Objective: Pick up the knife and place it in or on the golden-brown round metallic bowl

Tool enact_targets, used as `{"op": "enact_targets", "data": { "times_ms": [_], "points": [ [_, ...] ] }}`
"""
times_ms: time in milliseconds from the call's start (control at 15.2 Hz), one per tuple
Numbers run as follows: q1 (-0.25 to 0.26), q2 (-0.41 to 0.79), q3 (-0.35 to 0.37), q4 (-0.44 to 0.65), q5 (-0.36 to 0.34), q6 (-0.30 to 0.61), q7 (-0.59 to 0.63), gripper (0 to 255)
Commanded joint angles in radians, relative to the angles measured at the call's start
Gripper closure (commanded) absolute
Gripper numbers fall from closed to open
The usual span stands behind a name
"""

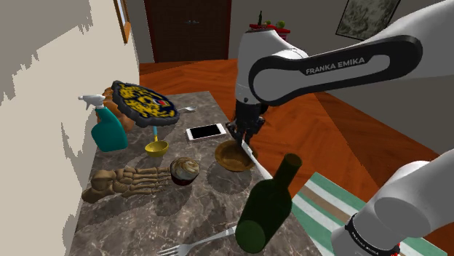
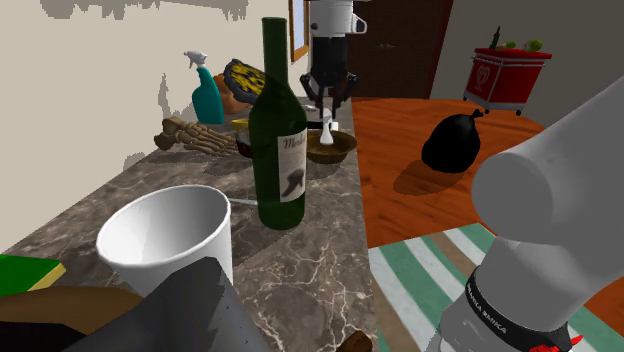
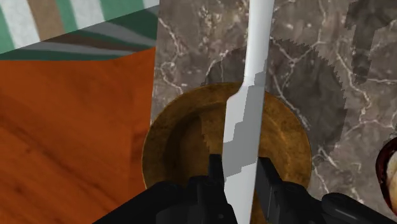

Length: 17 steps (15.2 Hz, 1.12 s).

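Clamped on the knife (image 3: 254,83), the black gripper (image 3: 240,170) has both fingers pressed against the pale blade, and it hangs just above the golden-brown bowl (image 3: 162,137). Beneath everything runs the dark marbled countertop (image 1: 211,204). On it, near the stand's end, is the green wine bottle (image 1: 268,204), then the bowl (image 1: 231,156) close to the counter's edge, and the slim knife (image 1: 251,156) slanting out of the gripper (image 1: 244,138) toward the bottle. I judge the pick-up done and the carry all but done: the knife is off the counter and lined up over the bowl. What is left is to lower it a little and let go. Part of the knife reaches past the bowl's rim over the marble, so it may end up lying across the bowl rather than inside it. The wrist view makes the clasp plain and shows the knife crossing the bowl's middle, which the shoulder view cannot settle. The second exterior view shows the knife (image 2: 327,135) hanging below the gripper (image 2: 328,100) with its lower end at the bowl (image 2: 345,152), though I cannot tell whether they touch. That view also takes in a white cup (image 2: 170,240), while the shoulder view shows a phone (image 1: 206,132) lying just beside the bowl.
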Motion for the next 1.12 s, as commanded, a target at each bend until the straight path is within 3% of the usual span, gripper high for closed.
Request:
{"op": "enact_targets", "data": {
  "times_ms": [0,264,1056],
  "points": [
    [-0.027,0.079,-0.005,0.081,-0.04,-0.008,-0.006,255],
    [-0.06,0.22,-0.017,0.225,-0.109,-0.024,-0.014,255],
    [-0.056,0.278,-0.011,0.119,-0.134,0.135,0.005,255]
  ]
}}
